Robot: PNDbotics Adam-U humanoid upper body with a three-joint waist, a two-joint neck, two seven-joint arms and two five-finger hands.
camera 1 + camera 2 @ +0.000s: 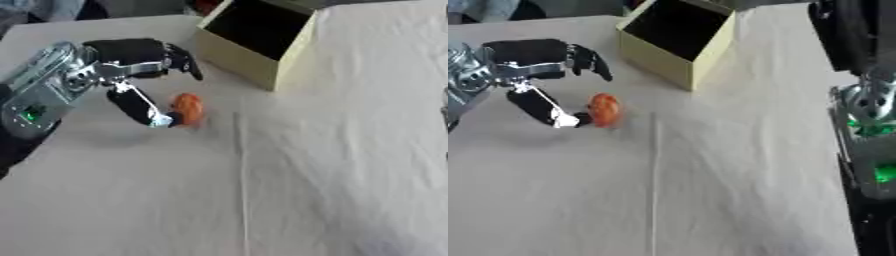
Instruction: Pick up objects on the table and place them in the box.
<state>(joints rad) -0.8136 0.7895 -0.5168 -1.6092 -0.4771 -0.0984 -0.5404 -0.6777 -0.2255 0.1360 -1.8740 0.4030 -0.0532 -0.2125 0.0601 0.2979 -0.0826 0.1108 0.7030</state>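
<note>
Cloth-covered table (332,175) fills the foreground, creased down its middle. Beyond it, at the far edge, stands the yellow box (254,37), open and flat on the table. My left hand (131,65) is spread wide, fingers arched over, thumb tip touching the orange object (187,109), which lies on the cloth near the box. Risk, as I judge it: closing with only the thumb seated could roll the object away. My right hand shows at the right edge of the right eye view.

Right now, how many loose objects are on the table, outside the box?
1: an orange object lies on the table cloth, at the thumb tip of the left robot hand, near the box. The box interior is dark; contents unseen.
</note>
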